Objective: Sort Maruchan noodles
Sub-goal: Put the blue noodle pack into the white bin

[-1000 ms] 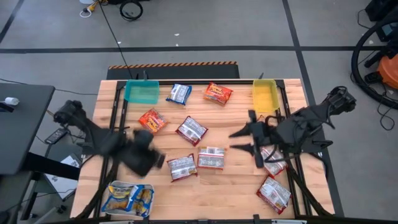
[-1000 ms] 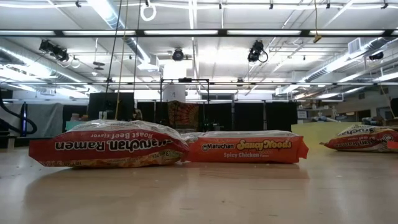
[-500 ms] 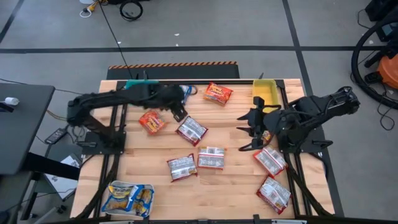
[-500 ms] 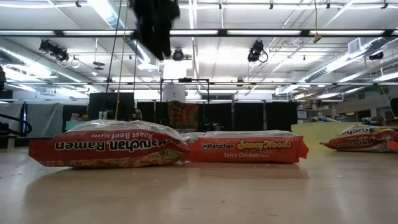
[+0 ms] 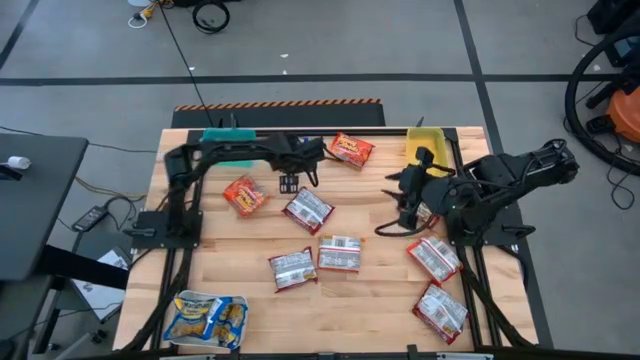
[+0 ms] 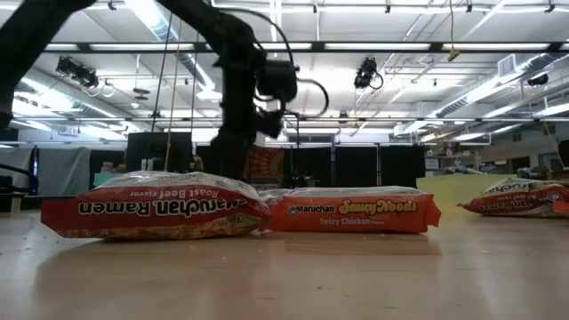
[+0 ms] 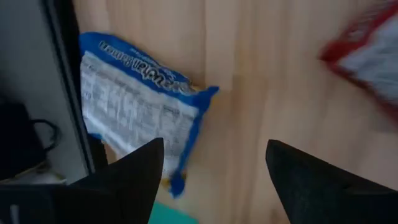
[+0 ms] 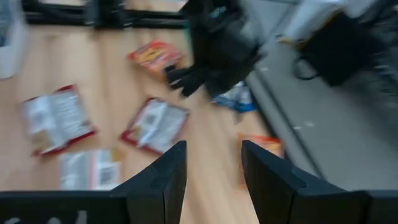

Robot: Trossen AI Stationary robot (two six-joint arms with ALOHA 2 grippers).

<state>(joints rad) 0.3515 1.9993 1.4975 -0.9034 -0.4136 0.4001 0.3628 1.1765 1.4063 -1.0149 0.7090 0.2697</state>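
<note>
My left gripper (image 5: 300, 177) is open over the table's far middle. A blue-and-yellow noodle packet (image 7: 137, 106) lies flat on the wood just ahead of its fingers; in the high view the arm hides it. My right gripper (image 5: 398, 205) is open and empty above the table's right half. Orange packets lie at the far edge (image 5: 350, 150) and left of centre (image 5: 244, 195). Red-and-white packets lie at the centre (image 5: 307, 210) (image 5: 340, 253) (image 5: 292, 268) and at the right (image 5: 433, 258) (image 5: 441, 310).
A teal tray (image 5: 228, 150) and a yellow tray (image 5: 425, 150) stand at the far edge. A white tray (image 5: 205, 318) with blue-and-yellow packets stands at the near left corner. In the low view a red-and-white packet (image 6: 156, 206) and an orange one (image 6: 351, 212) lie side by side.
My left arm has swung fast from the near left of the table, close to the white tray, across to the far edge, and now hangs over the blue packet. My right gripper has gone a little toward the far edge. No packet has moved.
</note>
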